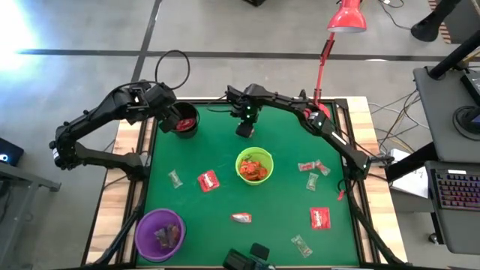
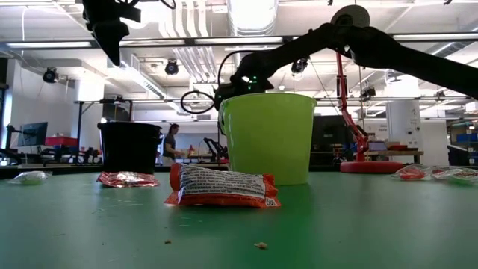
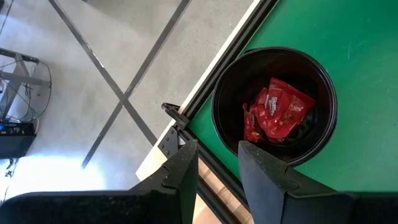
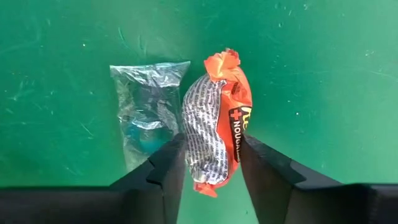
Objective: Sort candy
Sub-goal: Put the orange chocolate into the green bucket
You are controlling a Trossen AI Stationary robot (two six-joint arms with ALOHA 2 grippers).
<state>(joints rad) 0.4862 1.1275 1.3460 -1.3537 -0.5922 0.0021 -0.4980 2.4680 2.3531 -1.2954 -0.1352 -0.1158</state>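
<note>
1. The right gripper (image 4: 211,163) is closing around an orange candy bar (image 4: 217,134), its long axis running along the fingers.
2. In the high view's upper centre, it is down at the mat just beyond the green bowl (image 1: 254,166).
3. The left gripper (image 3: 217,167), empty and part open, hovers over the black bowl (image 3: 273,106).

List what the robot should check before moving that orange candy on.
1. Right gripper closed on both sides of the orange candy: not yet.
2. Clear-wrapped candy beside it lies outside the grip: ok.
3. Orange candy lifted off the green mat: cannot tell.
4. Lime-green bowl, probably the destination, already holds orange wrappers and has room: ok.
5. Left gripper is open and empty over the black bowl, off to the side: ok.
</note>
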